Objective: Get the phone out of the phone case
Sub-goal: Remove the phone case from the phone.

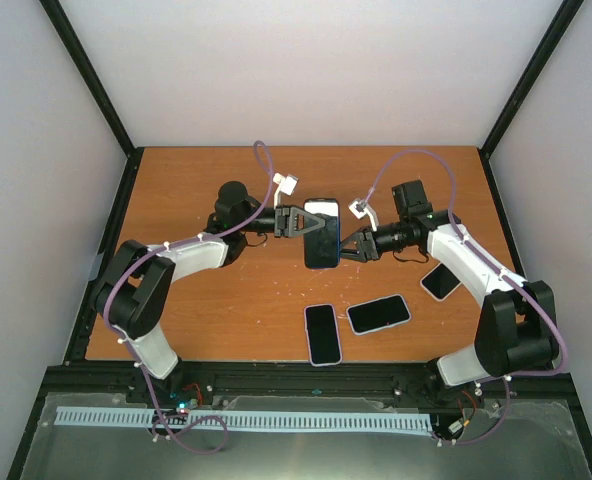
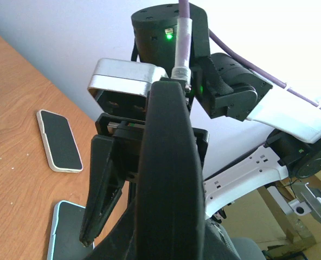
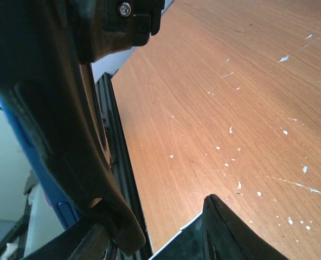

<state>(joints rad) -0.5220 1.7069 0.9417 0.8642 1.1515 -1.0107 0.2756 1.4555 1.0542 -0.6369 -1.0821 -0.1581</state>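
Note:
A phone in a dark blue case (image 1: 322,240) is held up above the middle of the table between the two arms. My left gripper (image 1: 302,222) grips its left edge. In the left wrist view the case (image 2: 168,179) stands edge-on. My right gripper (image 1: 344,246) is at its right edge. In the right wrist view its jaws (image 3: 168,223) stand wide apart, with bare table showing between them. The black and blue case (image 3: 46,130) lies against the left finger only.
Three other phones lie face up on the wooden table (image 1: 226,300): one at the front centre (image 1: 323,333), one just right of it (image 1: 379,313), and one under the right forearm (image 1: 440,280). Black frame rails run along the table edges.

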